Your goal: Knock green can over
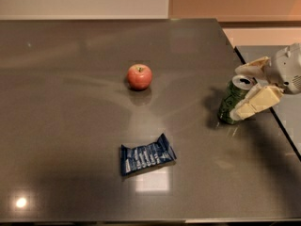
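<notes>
Can: the green can [229,102] stands right of the apple [139,76] and a little nearer the camera, close to the table's [70,126] right edge. It appears to lean slightly, its top toward the side away from the apple.
Gripper: the gripper [239,91] is at the can, reaching in from the side away from the apple. Its fingers are apart, one behind the can's silver top and the other slanting across its front. I cannot tell whether either presses on the metal.
Handling: a thin metal can, probably light, stiff enough to shove but easy to dent. Smooth sides on a glossy table mean a low push would likely make it slide rather than tip.
Where to act: high on the wall, just under the rim, pushing sideways toward the apple. That gives the most leverage and sends it away from the edge.
Risk: once down it will probably roll, and the edge beyond it from the apple is near.
Contents: the top shows a dark opening, but whether liquid is inside is hidden. If there is any, it could spill.
Packet: a blue packet [146,160] lies flat in front of the apple, toward the camera. Whether it is sealed is unclear.
</notes>
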